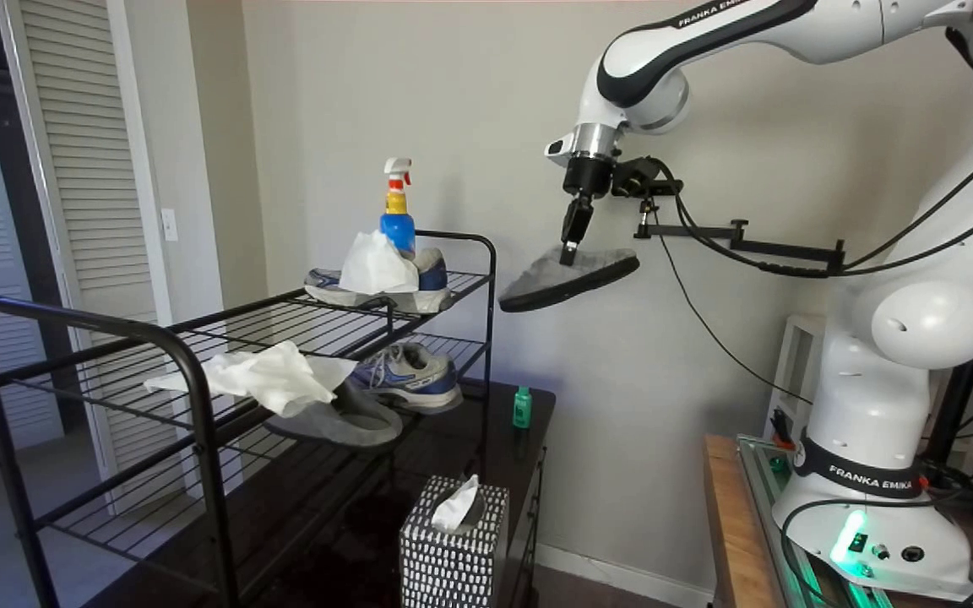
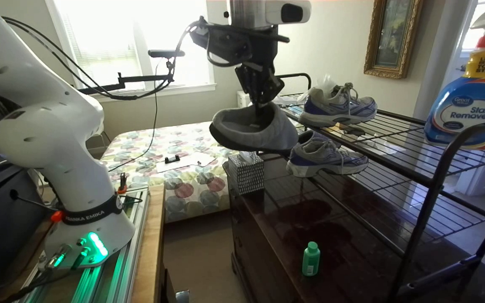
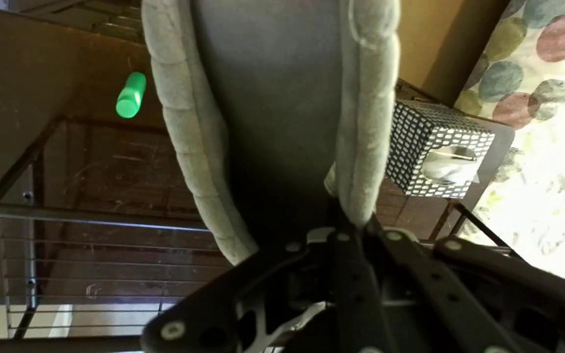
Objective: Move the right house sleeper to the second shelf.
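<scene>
My gripper (image 1: 569, 250) is shut on the side rim of a grey house slipper with a black sole (image 1: 600, 263). It holds the slipper in the air beside the black wire rack, above the dresser. The held slipper shows in an exterior view (image 2: 263, 136) and in the wrist view (image 3: 272, 78), with one finger inside the opening. The matching slipper (image 1: 360, 420) rests on the rack's lower shelf (image 2: 398, 189), partly covered by a white tissue hanging from the top shelf (image 2: 413, 139). A grey and blue sneaker (image 1: 412, 376) sits beside it on the lower shelf.
The top shelf holds another sneaker (image 2: 339, 107), a blue stain remover bottle (image 2: 465, 101) and white tissues (image 1: 271, 376). A patterned tissue box (image 1: 453, 545) and a small green bottle (image 1: 522, 408) stand on the dark dresser (image 2: 284, 235). The rack's end frame rises above the top shelf.
</scene>
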Controlling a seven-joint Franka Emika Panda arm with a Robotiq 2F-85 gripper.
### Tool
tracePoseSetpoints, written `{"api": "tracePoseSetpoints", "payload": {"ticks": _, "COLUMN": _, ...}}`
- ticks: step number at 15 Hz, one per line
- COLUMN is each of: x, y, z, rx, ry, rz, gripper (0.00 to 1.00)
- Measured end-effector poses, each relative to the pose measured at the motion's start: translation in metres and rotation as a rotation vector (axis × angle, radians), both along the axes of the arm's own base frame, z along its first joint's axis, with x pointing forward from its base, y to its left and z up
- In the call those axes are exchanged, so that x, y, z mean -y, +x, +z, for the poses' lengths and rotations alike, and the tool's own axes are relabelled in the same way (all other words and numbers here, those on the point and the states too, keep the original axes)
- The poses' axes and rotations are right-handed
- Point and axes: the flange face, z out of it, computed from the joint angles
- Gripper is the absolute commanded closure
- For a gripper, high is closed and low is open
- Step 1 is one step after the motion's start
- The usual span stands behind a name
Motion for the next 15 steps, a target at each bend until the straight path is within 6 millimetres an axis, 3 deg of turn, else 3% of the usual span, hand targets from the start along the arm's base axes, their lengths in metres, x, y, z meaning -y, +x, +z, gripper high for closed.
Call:
{"api": "tracePoseSetpoints", "payload": {"ticks": 4, "x": -0.0104, "y": -0.0077, "z": -0.0125, "rx": -0.024, "ry": 0.011, "rz": 0.010, "gripper": 0.95}}
{"api": "tracePoseSetpoints", "payload": {"ticks": 15, "x": -0.0106, "y": -0.0085, "z": -0.0114, "rx": -0.021, "ry": 0.011, "rz": 0.010, "gripper": 0.95}}
